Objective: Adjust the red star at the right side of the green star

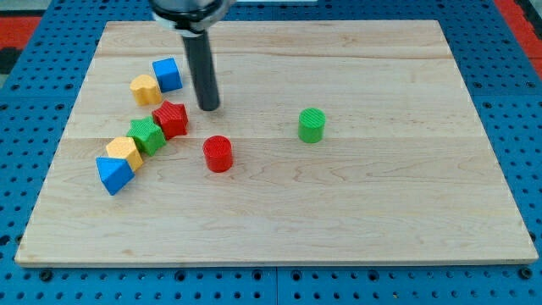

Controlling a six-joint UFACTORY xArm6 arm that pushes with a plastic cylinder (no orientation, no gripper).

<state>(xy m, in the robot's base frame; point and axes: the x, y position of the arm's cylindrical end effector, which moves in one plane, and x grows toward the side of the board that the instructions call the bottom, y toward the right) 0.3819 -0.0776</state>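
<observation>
The red star (172,118) lies on the wooden board (381,203) at the view's left, touching the green star (147,135) on that star's upper right. My tip (208,107) stands just right of the red star and a little above it, a small gap away. The rod rises from there to the view's top.
A blue cube (167,74) and a yellow block (145,88) sit above the stars. A yellow block (124,152) and a blue triangle-like block (113,174) sit below left of the green star. A red cylinder (218,153) lies below my tip. A green cylinder (312,125) is at centre right.
</observation>
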